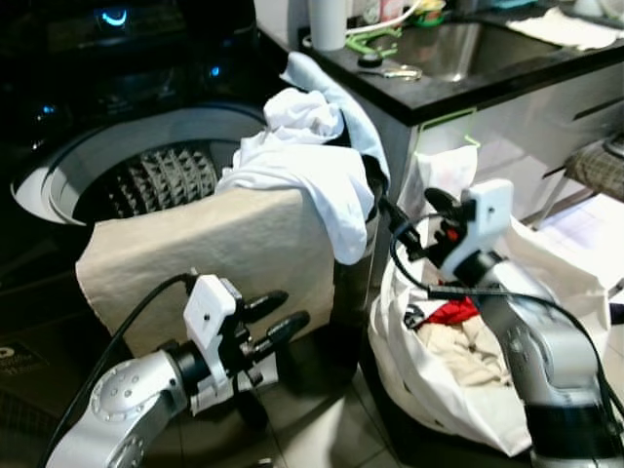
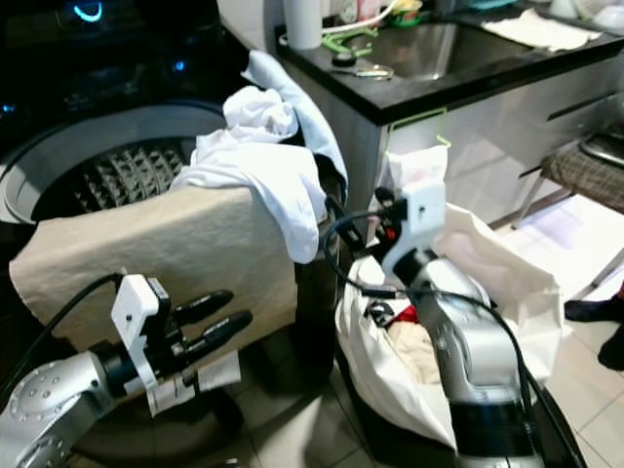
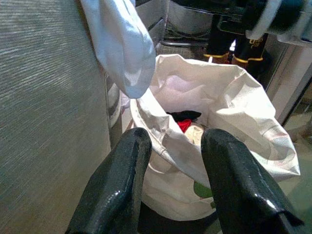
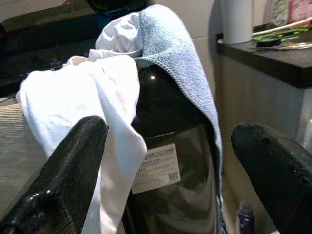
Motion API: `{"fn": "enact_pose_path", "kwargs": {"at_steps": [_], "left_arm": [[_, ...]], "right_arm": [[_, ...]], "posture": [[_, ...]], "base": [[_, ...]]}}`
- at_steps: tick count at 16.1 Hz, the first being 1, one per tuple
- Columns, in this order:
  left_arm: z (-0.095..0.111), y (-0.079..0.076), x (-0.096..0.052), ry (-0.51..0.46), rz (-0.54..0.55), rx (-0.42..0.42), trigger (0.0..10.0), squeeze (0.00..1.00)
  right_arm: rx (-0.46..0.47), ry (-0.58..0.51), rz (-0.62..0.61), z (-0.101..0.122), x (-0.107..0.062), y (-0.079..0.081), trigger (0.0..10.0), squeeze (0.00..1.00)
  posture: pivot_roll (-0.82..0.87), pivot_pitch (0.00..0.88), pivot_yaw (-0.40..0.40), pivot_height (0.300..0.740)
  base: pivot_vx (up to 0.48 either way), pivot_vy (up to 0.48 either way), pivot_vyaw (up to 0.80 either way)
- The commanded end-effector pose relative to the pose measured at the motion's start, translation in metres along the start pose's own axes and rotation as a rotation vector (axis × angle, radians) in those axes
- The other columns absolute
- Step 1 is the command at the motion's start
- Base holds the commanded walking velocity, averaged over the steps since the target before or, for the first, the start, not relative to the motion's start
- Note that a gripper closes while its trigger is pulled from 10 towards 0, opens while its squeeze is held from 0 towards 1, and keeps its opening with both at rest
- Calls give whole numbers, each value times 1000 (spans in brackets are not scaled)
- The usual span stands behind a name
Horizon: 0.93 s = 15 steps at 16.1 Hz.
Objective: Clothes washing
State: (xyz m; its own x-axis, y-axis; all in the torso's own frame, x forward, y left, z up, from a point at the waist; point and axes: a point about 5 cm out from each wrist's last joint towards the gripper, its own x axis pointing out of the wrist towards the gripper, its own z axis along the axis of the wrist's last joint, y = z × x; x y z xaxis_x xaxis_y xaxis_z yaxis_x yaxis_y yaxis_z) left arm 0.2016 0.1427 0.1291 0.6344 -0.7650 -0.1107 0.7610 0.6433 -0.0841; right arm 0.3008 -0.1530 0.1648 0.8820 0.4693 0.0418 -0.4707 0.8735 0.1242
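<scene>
The top-loading washing machine (image 1: 58,185) stands with its lid up, and its ribbed steel drum (image 1: 161,180) shows through the round opening. A big beige towel (image 1: 210,258) is draped over the front rim and hangs down the face of the machine. On the corner beside it lies a heap of white garments (image 1: 312,171), one piece drooping over the black side panel, with a pale blue cloth (image 4: 173,53) laid across the top and trailing down that same side. The left gripper (image 1: 278,320) is held low in front of the hanging towel, its two black fingers (image 3: 114,187) slightly parted with nothing between them, pointing across toward the laundry bag. That white bag (image 1: 546,292) sits open on the tiled floor just beside the machine, and inside it I can see a red item (image 1: 453,312), something black and a cream-coloured piece of clothing (image 1: 473,351). The right gripper (image 4: 168,170) is raised above the bag's near edge and faces the side of the machine; its jaws are spread wide and empty, close to the drooping white garment and the sticker on the black panel. Behind the bag runs a black countertop (image 1: 458,93) with a steel sink (image 1: 458,49), a white cylinder (image 1: 328,21) and a few small green things.
</scene>
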Motion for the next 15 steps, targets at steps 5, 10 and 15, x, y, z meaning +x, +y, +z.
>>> {"fn": "enact_pose_path", "kwargs": {"at_steps": [5,10,15], "left_arm": [[11,3,3,-135,55,-20,10000,0],[11,2,0,-147,60,-15,10000,0],[11,2,0,-150,65,-12,10000,0]], "right_arm": [[40,174,188,-15,20,0,10000,710],[42,199,280,-20,28,4,10000,0],[27,122,282,-9,34,-1,0,0]], "posture": [[-32,24,69,740],[-24,25,57,740],[-21,24,55,740]], "base": [[0,0,0],[0,0,0],[0,0,0]]}}
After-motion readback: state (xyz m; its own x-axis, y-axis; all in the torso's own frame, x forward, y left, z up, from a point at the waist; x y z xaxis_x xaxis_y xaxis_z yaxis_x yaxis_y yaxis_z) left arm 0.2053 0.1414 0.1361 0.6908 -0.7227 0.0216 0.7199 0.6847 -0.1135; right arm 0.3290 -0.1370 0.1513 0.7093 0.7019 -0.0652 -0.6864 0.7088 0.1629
